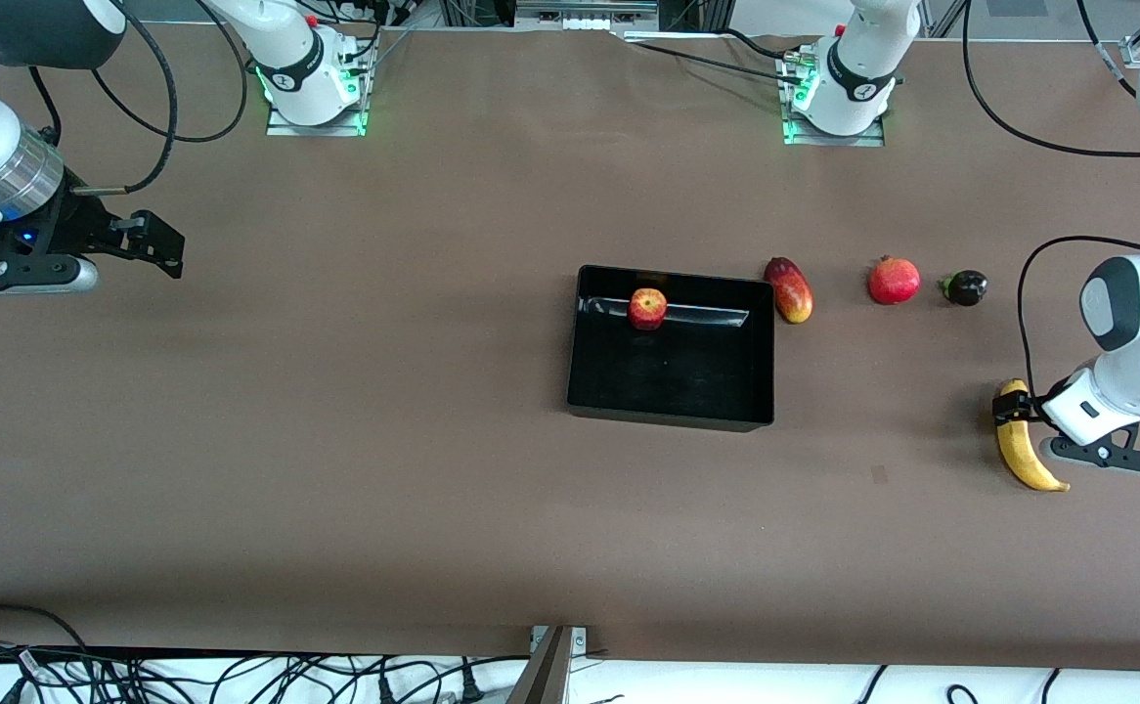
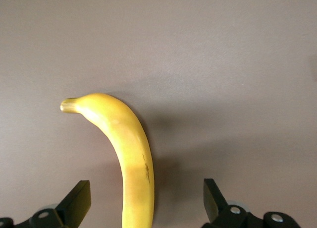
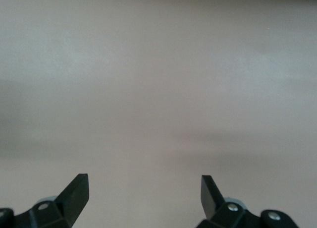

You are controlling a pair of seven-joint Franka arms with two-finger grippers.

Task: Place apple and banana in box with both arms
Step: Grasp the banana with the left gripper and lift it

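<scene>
**Inspector:** Report the fruit and the bin.

**Operator:** In the front view I see the box (image 1: 673, 391) just right of centre frame. The apple (image 1: 647, 309) sits inside it, against the wall toward the top of the frame. The banana (image 1: 1023, 454) lies on the table (image 1: 384, 440) at the lower right of the frame, well apart from the box.

**Inspector:** Left gripper?

**Operator:** The left gripper (image 1: 1012, 407) is still above the banana's upper end. In the left wrist view its fingers (image 2: 77, 202) are spread, one on each side of the banana (image 2: 130, 158), with bare table showing between each and the peel. The tips do not touch the table.

**Inspector:** Right gripper?

**Operator:** The right gripper (image 1: 154, 244) hangs over bare table at the upper left of the frame, fingers (image 3: 74, 193) spread, nothing between them. That arm waits.

**Inspector:** Other items?

**Operator:** Right of the box, in a row: a mango (image 1: 789, 289) just beside its wall, a pomegranate (image 1: 894, 281), then a small dark fruit (image 1: 966, 287).
</scene>
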